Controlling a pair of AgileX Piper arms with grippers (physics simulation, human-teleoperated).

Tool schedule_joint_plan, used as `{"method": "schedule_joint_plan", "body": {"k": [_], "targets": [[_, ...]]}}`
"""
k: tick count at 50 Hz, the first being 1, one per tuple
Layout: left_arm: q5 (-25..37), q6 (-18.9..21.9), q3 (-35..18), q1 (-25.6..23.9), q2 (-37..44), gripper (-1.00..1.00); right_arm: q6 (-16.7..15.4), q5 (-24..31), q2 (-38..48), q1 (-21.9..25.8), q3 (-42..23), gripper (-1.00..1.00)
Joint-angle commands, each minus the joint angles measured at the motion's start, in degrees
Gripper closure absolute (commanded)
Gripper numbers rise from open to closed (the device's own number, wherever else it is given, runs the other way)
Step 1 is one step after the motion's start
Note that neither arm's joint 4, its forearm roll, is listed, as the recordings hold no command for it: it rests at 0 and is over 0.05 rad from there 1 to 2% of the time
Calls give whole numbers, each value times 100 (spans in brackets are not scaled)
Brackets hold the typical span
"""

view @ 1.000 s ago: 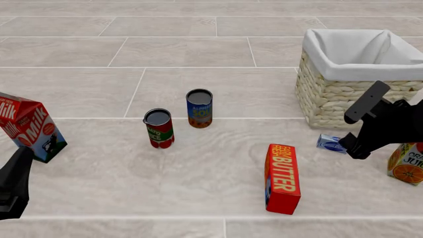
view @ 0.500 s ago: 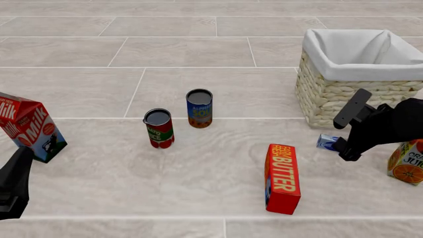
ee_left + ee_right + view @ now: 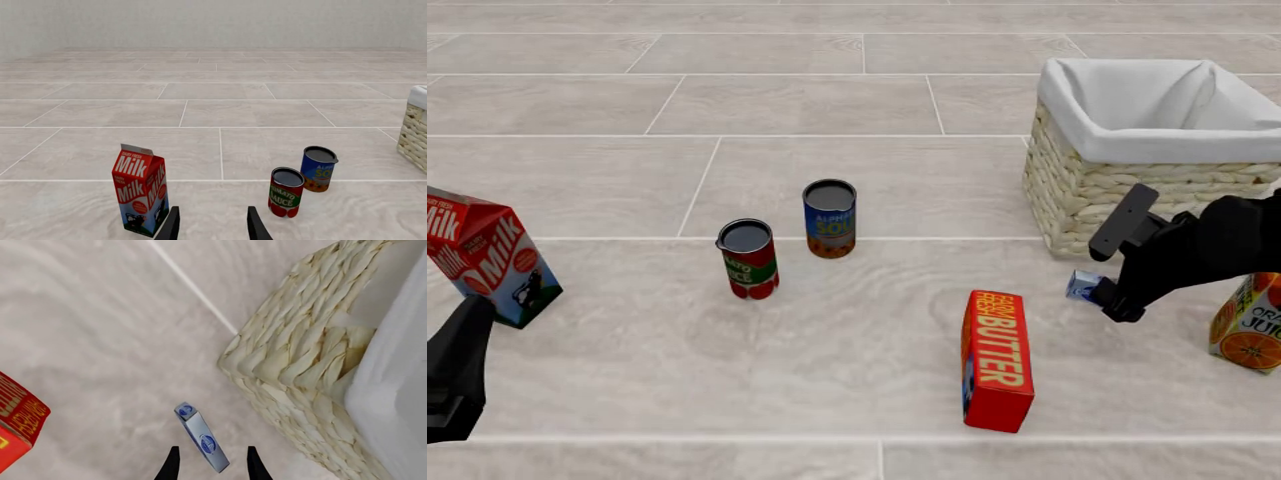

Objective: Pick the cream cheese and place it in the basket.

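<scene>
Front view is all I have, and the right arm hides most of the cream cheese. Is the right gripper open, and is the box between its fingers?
Observer: Yes. In the right wrist view the right gripper is open, and the near end of the cream cheese lies between the fingertips, with a gap on each side.
Operator: Is the box touching the basket?
Observer: No. A strip of floor separates it from the basket wall.
Operator: And the left gripper?
Observer: The left gripper is open and holds nothing; the milk carton stands just ahead of it, to one side.
</scene>
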Motion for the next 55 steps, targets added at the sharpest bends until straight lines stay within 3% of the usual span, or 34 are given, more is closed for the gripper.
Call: {"method": "schedule_joint_plan", "body": {"k": [1, 40, 41, 55], "targets": [[0, 0, 0, 0, 0, -100, -76, -64, 257, -68, -106, -100], [0, 0, 0, 0, 0, -100, -39, -214, 1082, 86, -328, -100], [0, 0, 0, 0, 0, -100, -77, -267, 1027, 170, -220, 100], [0, 0, 0, 0, 0, -100, -253, -379, 267, 238, 372, 100]]}}
